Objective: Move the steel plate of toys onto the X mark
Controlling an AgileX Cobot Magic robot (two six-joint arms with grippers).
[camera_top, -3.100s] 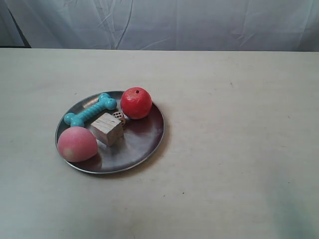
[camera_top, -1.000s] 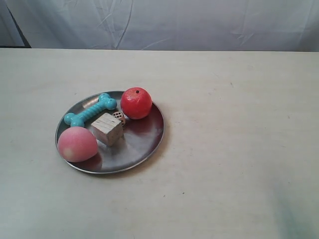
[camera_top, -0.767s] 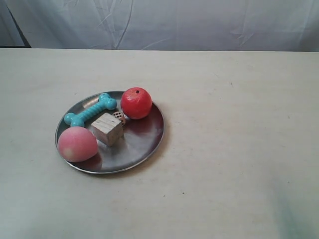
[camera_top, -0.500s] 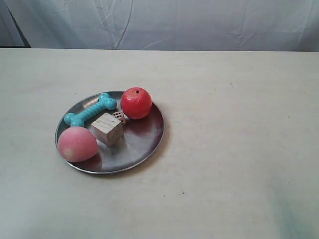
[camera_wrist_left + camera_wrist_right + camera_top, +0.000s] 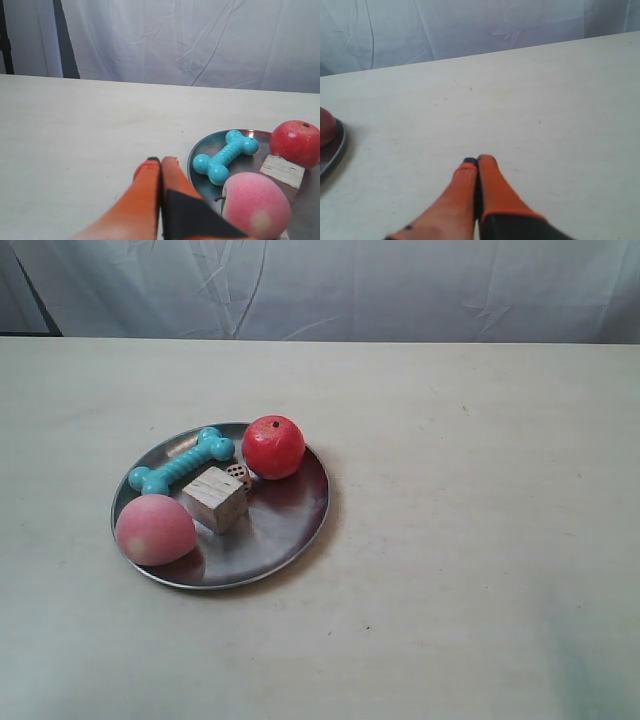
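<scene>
Clenching nothing, my left gripper [image 5: 160,160] and right gripper [image 5: 476,160] both have orange fingers pressed together; the steel plate [image 5: 290,515] with the toys [image 5: 215,498] sits on the table [image 5: 480,540], just beside the left one.

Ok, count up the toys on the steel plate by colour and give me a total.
Teal: 1, the bone
Red: 1, the apple
Pink: 1, the peach-like ball
Pale wood: 1, the cube
Spotted: 1, the small die, partly hidden behind the cube
Total: 5 toys on the steel plate
</scene>
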